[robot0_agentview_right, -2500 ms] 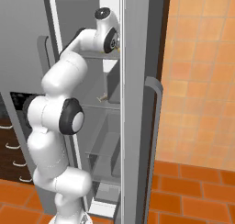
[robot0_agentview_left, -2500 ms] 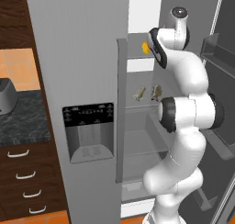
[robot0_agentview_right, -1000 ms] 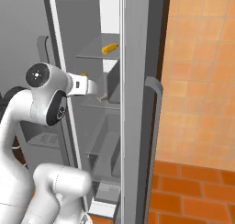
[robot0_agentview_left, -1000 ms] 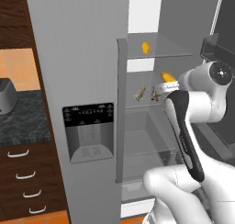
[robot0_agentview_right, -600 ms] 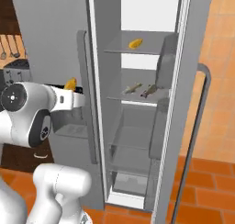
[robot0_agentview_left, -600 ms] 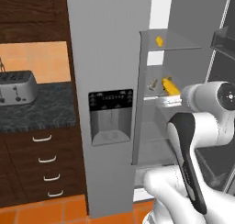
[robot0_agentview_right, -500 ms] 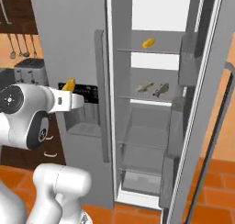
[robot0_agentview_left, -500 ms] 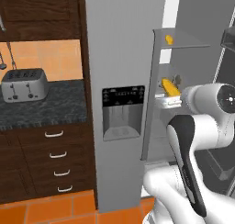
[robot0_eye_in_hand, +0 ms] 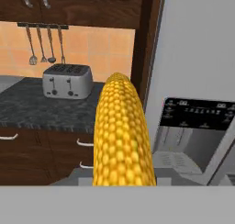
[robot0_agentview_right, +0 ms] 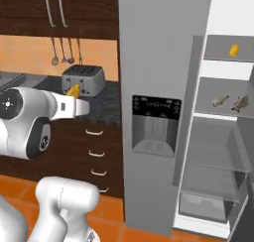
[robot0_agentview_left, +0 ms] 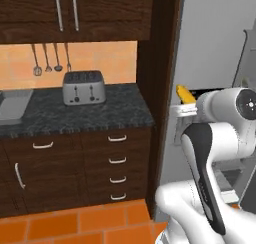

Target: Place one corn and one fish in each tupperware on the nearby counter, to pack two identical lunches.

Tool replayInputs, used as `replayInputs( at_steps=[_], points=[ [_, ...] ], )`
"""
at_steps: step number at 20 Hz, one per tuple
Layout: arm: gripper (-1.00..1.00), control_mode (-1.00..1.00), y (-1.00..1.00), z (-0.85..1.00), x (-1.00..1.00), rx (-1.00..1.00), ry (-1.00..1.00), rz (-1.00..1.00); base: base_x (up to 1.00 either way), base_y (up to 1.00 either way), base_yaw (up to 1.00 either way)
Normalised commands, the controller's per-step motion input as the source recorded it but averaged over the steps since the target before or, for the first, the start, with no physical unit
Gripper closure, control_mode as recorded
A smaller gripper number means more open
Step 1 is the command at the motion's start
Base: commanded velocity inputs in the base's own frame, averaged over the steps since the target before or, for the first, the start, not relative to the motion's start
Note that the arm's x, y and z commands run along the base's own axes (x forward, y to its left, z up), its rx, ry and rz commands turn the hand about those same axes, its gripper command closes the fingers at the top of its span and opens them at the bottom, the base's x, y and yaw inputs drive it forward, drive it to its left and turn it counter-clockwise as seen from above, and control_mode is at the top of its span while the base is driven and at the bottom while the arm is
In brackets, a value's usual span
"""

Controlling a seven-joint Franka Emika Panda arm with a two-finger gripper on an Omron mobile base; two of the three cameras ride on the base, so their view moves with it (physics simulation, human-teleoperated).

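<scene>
Pinching a corn cob whose long axis runs toward twelve o'clock in the hand view, the gripper carries it beside the fridge, the black counter lying toward nine o'clock.

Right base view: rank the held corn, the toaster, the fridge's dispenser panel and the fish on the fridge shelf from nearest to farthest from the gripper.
1. Held corn: clamped in the gripper.
2. Toaster: on the counter, just behind the gripper.
3. Dispenser panel: on the closed fridge door, further right.
4. Fish: on the open fridge's middle shelf, far right.
</scene>
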Motion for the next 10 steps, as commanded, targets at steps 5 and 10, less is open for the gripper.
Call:
replayInputs(
  at_steps=[5, 10],
  points=[
    [1.00, 1.00, 0.00, 0.00, 0.00, 0.00, 0.00, 0.00, 0.00, 1.00, 0.02],
    [1.00, 1.00, 0.00, 0.00, 0.00, 0.00, 0.00, 0.00, 0.00, 1.00, 0.01]
  ],
)
